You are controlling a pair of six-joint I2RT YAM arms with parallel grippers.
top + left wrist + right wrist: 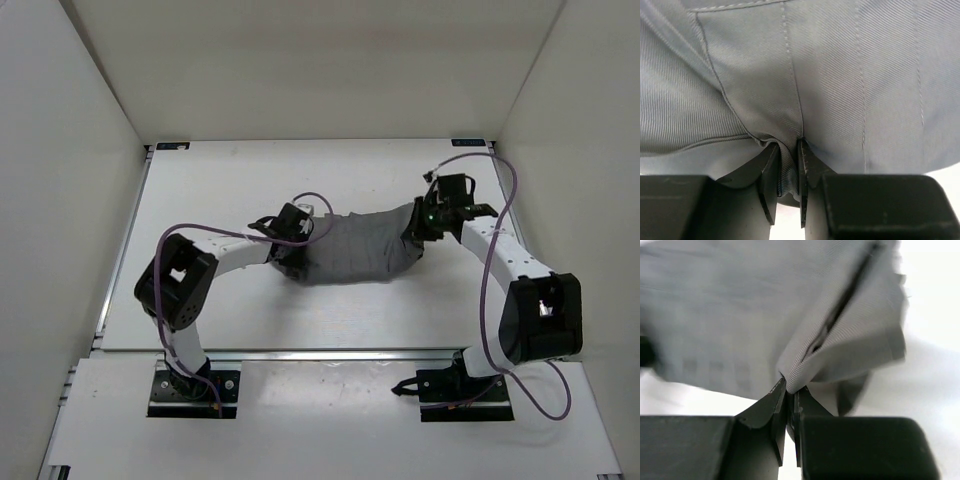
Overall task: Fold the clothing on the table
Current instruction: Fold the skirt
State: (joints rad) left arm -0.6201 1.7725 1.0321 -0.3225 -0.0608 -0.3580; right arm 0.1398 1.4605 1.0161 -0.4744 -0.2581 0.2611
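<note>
1. Clothing (pixel 355 250) lies in the middle of the surface (pixel 230 180), stretched between both arms.
2. Left hand (pixel 788 160) pinches one end and right hand (pixel 790 402) pinches the other; I think this is for lifting and folding.

Plain white side walls (pixel 62 200), white back wall (pixel 320 60), soft even light

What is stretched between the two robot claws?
The grey clothing: the left gripper and right gripper each pinch one end. The top view shows it spanning the gap.

Grey twill-weave cloth clothing (pixel 840 90), stitched seams; matt white table (pixel 220 310)
</note>
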